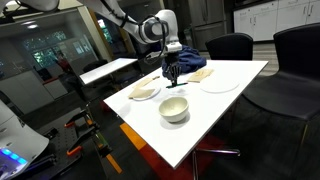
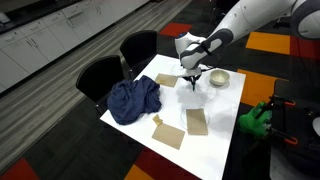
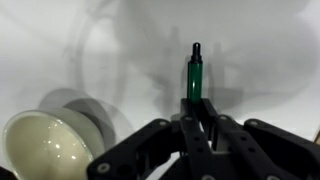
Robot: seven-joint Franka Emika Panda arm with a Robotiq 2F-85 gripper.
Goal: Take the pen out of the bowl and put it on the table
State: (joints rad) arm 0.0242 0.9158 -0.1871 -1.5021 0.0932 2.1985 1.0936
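My gripper (image 3: pixel 194 103) is shut on the green pen (image 3: pixel 194 72), which sticks out past the fingertips over the white table (image 3: pixel 270 60). The deep white bowl (image 3: pixel 48 148) stands empty at the lower left of the wrist view, apart from the pen. In both exterior views the gripper (image 1: pixel 172 72) (image 2: pixel 192 80) hangs just above the table (image 1: pixel 225 110) (image 2: pixel 222 112), near the bowl (image 1: pixel 175 109) (image 2: pixel 218 78). The pen itself is small but visible there.
A shallow dish with a tan flat piece, a flat white plate (image 1: pixel 218 83) and a blue cloth (image 1: pixel 186 52) (image 2: pixel 135 100) lie on the table. Tan flat pieces (image 2: pixel 197 122) (image 2: pixel 168 132) lie nearer one edge. Black chairs (image 1: pixel 232 45) stand around it.
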